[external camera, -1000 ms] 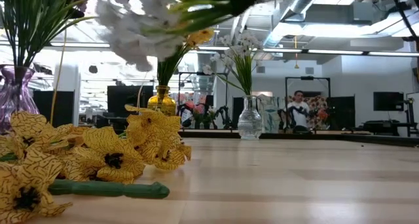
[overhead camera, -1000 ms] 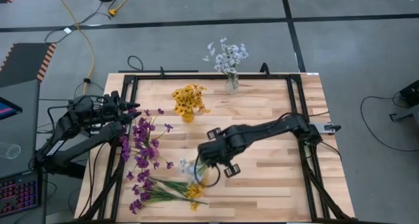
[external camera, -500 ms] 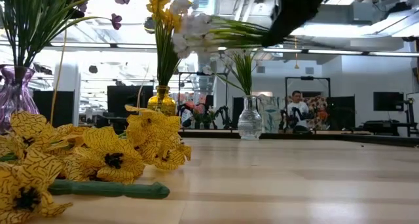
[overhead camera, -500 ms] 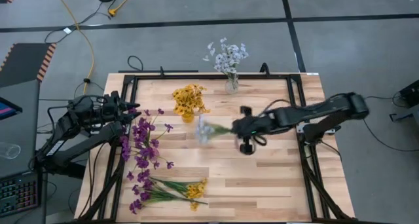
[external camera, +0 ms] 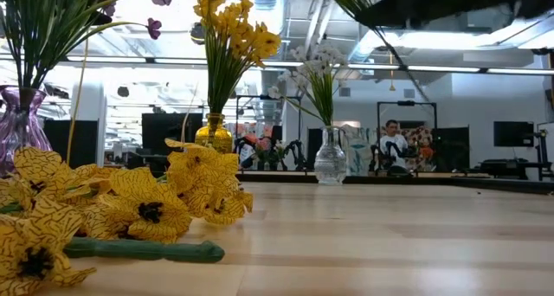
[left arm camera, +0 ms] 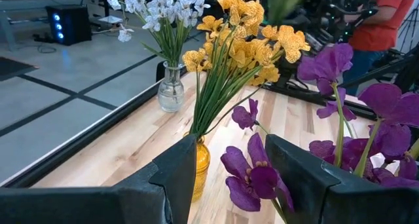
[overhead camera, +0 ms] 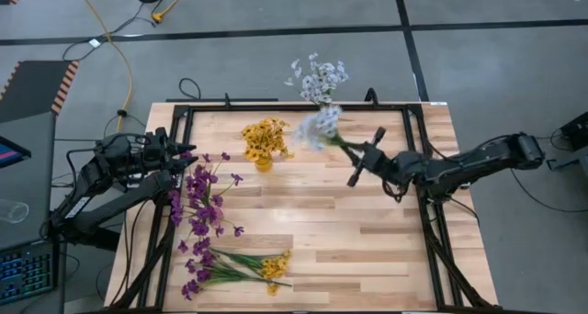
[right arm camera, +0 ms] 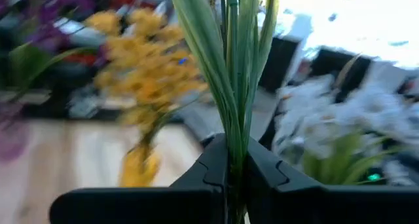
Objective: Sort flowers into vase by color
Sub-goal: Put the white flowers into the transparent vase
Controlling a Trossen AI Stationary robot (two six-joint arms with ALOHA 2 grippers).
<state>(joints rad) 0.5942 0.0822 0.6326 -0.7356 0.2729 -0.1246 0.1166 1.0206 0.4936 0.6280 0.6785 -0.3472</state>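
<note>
Right hand (overhead camera: 355, 154) — clamped on a white spray (overhead camera: 320, 128) — has swung from the loose pile to the white vase (overhead camera: 325, 120); insertion comes next; left hand (overhead camera: 184, 153) half open, waiting

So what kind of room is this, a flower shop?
Probably not: more likely a robot lab or workshop. Black robot arms work at a wooden table, cables trail across the grey floor, and screens stand behind.

The pale wooden worktop (overhead camera: 367, 231) lies bare across its middle and right side. Along the far edge stand a clear glass vase of white flowers (overhead camera: 324, 119) and a yellow glass vase of yellow flowers (overhead camera: 265, 144), with a narrow gap between. Loose purple and yellow flowers (overhead camera: 230, 268) clutter the near-left corner.
</note>
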